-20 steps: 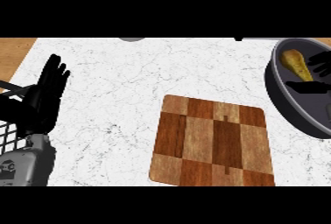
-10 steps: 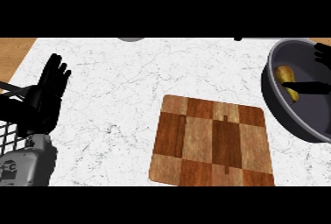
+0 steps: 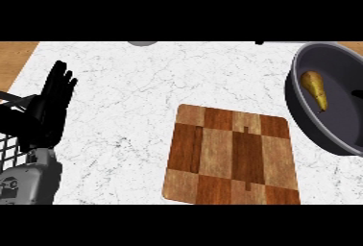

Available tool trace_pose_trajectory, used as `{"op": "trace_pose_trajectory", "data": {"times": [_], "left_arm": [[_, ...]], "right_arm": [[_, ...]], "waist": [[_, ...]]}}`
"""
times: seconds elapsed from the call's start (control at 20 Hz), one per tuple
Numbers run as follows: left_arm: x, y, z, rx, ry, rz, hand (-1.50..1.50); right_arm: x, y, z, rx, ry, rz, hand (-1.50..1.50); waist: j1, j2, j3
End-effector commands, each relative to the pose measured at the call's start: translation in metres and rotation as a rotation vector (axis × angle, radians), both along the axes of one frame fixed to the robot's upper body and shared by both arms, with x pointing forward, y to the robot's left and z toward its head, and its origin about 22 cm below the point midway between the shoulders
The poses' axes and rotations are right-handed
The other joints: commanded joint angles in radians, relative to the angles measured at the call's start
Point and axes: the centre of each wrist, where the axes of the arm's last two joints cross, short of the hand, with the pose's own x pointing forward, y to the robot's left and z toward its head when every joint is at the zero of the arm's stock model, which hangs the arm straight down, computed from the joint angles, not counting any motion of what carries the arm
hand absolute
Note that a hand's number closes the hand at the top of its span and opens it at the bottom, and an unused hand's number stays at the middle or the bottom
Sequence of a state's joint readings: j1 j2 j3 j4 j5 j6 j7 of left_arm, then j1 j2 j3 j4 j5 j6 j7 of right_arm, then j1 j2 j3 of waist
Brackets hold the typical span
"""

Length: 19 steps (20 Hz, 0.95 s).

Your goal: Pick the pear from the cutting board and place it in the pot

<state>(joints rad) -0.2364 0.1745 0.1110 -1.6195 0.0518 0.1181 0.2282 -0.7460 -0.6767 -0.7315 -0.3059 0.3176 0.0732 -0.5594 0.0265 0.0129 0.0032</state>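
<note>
At the left edge of the frame you had the left black robot hand (image 3: 53, 103) resting, fingers straight and spread upward, holding nothing, above its grey forearm (image 3: 28, 182) in the lower left corner. Beneath it ran the white marbled desk (image 3: 135, 96), with a strip of brown wooden surface (image 3: 16, 53) showing in the upper left corner.

Moving to the centre, the rectangular wooden checkered cutting board (image 3: 234, 156) lay flat on the desk in the lower middle, and nothing sat on it.

At the right edge you could see the round dark grey metal pot (image 3: 301, 115), partly cut off by the frame. The yellow-brown pear (image 3: 315, 89) lay inside it, on its side against the inner bottom, well apart from the board. A small dark shape at the pot's far right was a fingertip of your right robot hand.

Only that fingertip of your right robot hand appeared, so its state could not be told.

Judged from this layout, the task looked essentially done: the pear was off the board and in the pot, released. Nothing appeared left beyond bringing the arms to rest.
</note>
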Motion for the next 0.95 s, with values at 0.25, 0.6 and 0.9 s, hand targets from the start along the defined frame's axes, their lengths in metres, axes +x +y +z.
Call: {"op": "trace_pose_trajectory", "data": {"times": [0.25, 0.6, 0.9], "left_arm": [[-0.013, 0.007, -0.004, 0.006, 0.008, 0.004, 0.00], [0.001, -0.001, 0.003, 0.003, -0.008, 0.012, 0.00], [-0.010, 0.012, -0.001, 0.012, 0.004, 0.004, 0.00]], "right_arm": [[-0.065, -0.070, 0.017, 0.055, -0.020, 0.021, -1.50], [-0.095, -0.087, 0.008, 0.026, -0.007, 0.033, -1.50], [-0.105, -0.101, 0.027, 0.030, 0.011, 0.032, -1.50]], "waist": [[0.001, -0.002, 0.001], [0.002, 0.003, 0.003], [0.009, 0.001, 0.002]]}}
